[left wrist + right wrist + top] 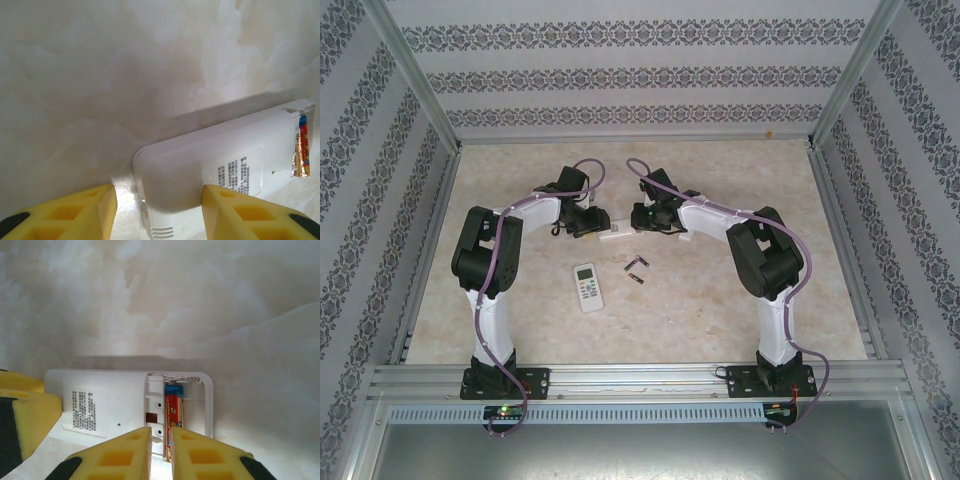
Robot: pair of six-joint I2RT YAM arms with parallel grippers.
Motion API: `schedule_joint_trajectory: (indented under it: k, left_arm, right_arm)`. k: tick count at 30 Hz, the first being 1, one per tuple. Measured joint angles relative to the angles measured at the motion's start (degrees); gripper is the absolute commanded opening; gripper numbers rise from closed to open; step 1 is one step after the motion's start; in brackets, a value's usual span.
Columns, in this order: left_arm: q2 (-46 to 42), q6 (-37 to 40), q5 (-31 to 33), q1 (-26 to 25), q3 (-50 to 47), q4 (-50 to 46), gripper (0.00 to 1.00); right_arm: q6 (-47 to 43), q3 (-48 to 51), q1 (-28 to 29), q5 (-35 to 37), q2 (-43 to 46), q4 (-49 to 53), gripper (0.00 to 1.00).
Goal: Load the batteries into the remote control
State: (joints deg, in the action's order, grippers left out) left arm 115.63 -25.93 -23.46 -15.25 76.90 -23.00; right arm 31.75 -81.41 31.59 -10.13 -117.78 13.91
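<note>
A battery (173,417) in a red and gold wrap lies in the open compartment (156,412) at one end of the white remote (115,400), which rests label side up on the surface (720,190). The right gripper (161,435) is over that end, jaws almost together; I cannot tell whether they pinch the battery. The left gripper (159,191) straddles the remote's other end, jaws partly apart, one finger clear of it. Near the remote, toward the arm bases, lie loose batteries (636,268) and a second remote (587,287).
</note>
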Motion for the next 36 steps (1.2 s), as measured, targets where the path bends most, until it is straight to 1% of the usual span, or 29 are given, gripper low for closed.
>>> schedule_joint_trajectory:
  k: [14,19,21,24,27,32,34,36]
  left_arm:
    - [0.00,-0.02,-0.11,0.00,0.00,0.02,0.49]
    - [0.00,-0.02,-0.28,0.00,0.00,0.04,0.50]
    - [0.00,-0.02,-0.24,0.00,-0.02,0.04,0.53]
    - [-0.07,-0.15,-0.26,0.00,-0.04,0.31,0.61]
    - [-0.87,-0.44,-0.31,-0.20,-0.70,1.16,0.68]
    - [-4.96,-0.44,2.14,0.00,-3.67,1.79,0.74]
    - [-8.11,-0.42,2.84,0.00,-5.11,2.01,0.77]
    - [-11.34,-0.39,2.97,0.00,-6.19,2.43,0.78]
  right_arm:
    - [0.04,-0.02,0.00,-0.85,-2.64,-0.66,0.10]
    - [1.36,0.02,-0.09,-2.93,-2.64,-1.33,0.10]
    - [1.36,0.48,-0.11,-3.08,-2.23,-1.57,0.13]
    - [0.85,2.80,-0.20,-2.82,1.03,-0.92,0.20]
    - [-0.98,5.62,-0.26,-1.46,7.37,-0.07,0.23]
    - [-6.49,12.46,0.61,1.38,19.02,-0.61,0.29]
    - [-9.66,14.73,2.14,1.77,21.24,-0.33,0.30]
    - [-12.63,15.52,4.04,1.73,21.11,0.92,0.30]
